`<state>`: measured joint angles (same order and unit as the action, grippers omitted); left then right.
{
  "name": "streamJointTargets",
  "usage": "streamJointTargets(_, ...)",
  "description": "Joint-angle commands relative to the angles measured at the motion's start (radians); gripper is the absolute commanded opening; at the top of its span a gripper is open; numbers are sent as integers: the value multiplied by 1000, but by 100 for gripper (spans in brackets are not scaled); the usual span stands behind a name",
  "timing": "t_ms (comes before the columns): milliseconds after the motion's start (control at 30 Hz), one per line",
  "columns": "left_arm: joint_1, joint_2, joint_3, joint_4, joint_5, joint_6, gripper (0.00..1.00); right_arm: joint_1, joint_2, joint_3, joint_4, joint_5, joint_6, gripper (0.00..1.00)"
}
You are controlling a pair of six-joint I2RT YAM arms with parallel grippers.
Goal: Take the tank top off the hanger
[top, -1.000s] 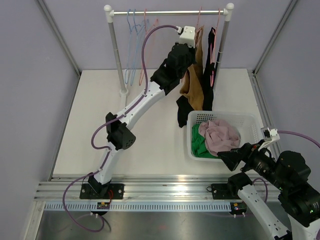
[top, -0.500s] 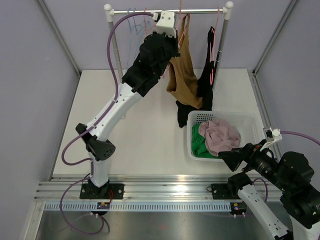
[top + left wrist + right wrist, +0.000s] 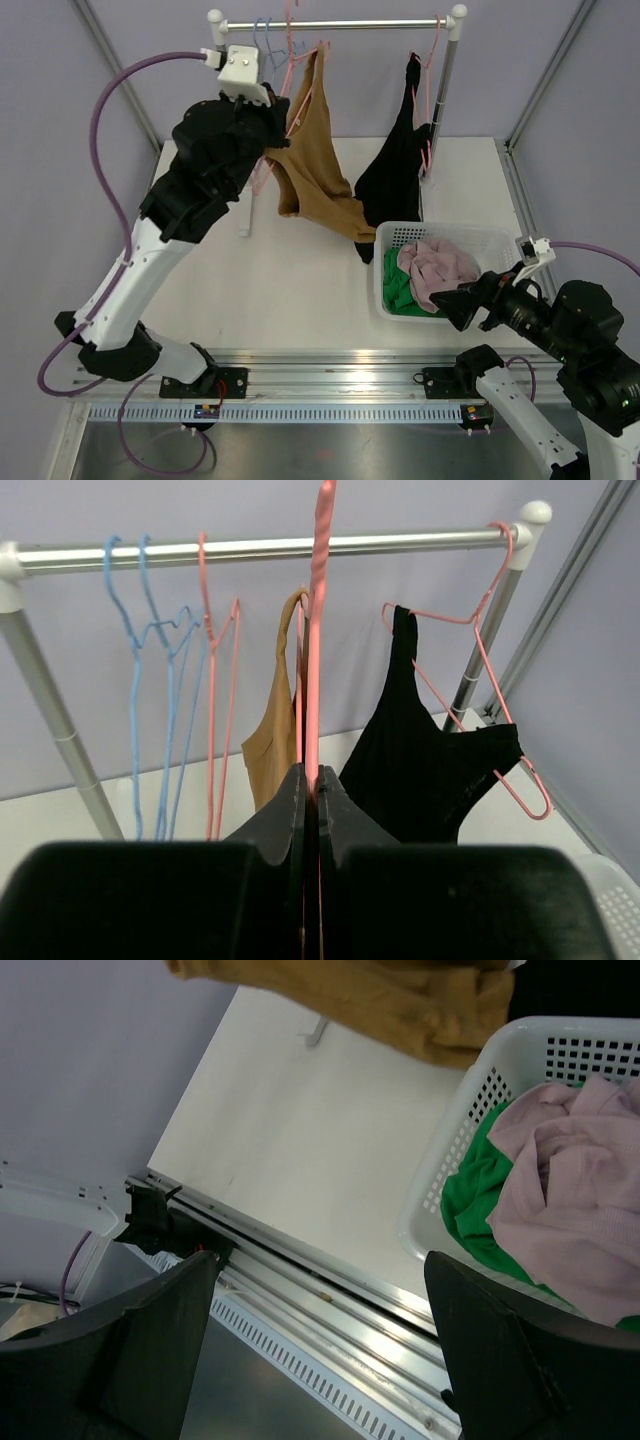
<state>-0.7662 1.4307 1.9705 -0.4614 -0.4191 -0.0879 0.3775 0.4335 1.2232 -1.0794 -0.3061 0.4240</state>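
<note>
Tank top [image 3: 303, 175], brown, on pink hanger [image 3: 318, 630] inside tight left claw [image 3: 310, 777].

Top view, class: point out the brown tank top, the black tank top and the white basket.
brown tank top [image 3: 305, 180], top view, mid body.
black tank top [image 3: 395, 180], top view, mid body.
white basket [image 3: 495, 245], top view, far wall.

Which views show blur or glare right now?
Top external: sharp, evenly lit, with a glare strip on the metal rail at the near edge. Left wrist: the jaws clamping the pink hanger are dark and soft, the rack bar is crisp. Right wrist: jaws dark and blurred, basket sharp.
</note>
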Motion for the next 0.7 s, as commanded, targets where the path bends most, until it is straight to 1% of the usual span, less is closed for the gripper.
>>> streamJointTargets(0, 5, -130, -63, 70, 26, -16, 0, 0, 66, 44, 79, -4, -62, 93)
streamJointTargets(67, 5, -165, -78, 64, 29, -16, 0, 0, 93, 41, 104, -2, -59, 93)
streamJointTargets(167, 5, -234, -88, -25, 78, -41, 0, 0, 117, 9, 179, -54, -31, 93)
streamJointTargets(200, 5, -275, -110, -40, 133, -52, 0, 0, 125, -13, 202, -85, -18, 93)
streamJointTargets(233, 5, -301, -130, -54, 163, -77, 0, 0, 138, -25, 261, -106, 5, 93)
streamJointTargets(267, 5, -326, -151, -75, 192, -90, 0, 1, 143, -37, 298, -161, 21, 93)
streamJointTargets(300, 5, -385, -179, -74, 248, -105, 0, 0, 148, -71, 344, -189, 39, 93)
streamJointTargets(333, 5, -416, -261, -63, 273, -134, 0, 1, 158, -89, 445, -220, 86, 93)
streamJointTargets(367, 4, -447, -303, -54, 293, -150, 0, 1, 166, -109, 501, -253, 113, 93)
streamJointTargets(400, 5, -487, -353, -43, 322, -165, 0, 0, 178, -147, 560, -328, 137, 93)
streamJointTargets(433, 5, -554, -402, -30, 333, -194, 0, 1, 191, -162, 666, -358, 188, 94)
streamJointTargets(467, 4, -594, -505, -1, 342, -210, 0, 1, 227, -175, 712, -378, 212, 95)
streamJointTargets(500, 4, -631, -556, 19, 358, -225, 0, 3, 247, -191, 749, -396, 229, 96)
streamJointTargets(533, 4, -700, -602, 39, 365, -252, 0, 1, 289, -191, 795, -396, 246, 99)
streamJointTargets(567, 4, -728, -681, 49, 368, -269, 0, 1, 310, -191, 812, -389, 249, 99)
streamJointTargets(667, 4, -823, -809, 58, 396, -334, 0, 3, 381, -188, 868, -355, 249, 100)
